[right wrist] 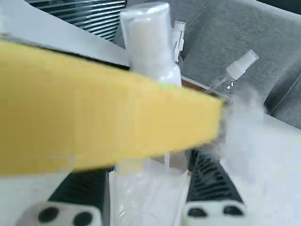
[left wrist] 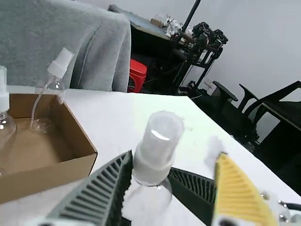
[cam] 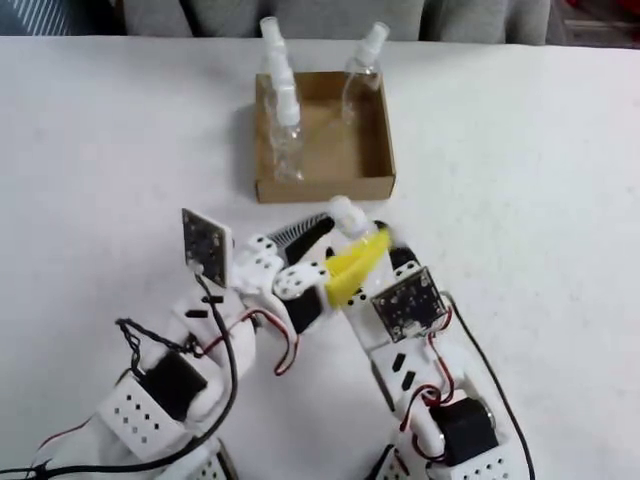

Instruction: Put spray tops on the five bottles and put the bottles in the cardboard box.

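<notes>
The right gripper [left wrist: 149,169] is clamped on the bottle [left wrist: 143,200] below its spray top [left wrist: 157,141], just in front of the cardboard box [cam: 325,187]; the left gripper [cam: 368,250] sits beside the top, and we cannot tell its state; we recommend seating the top squarely, bottle upright, before lifting over the box wall.
</notes>
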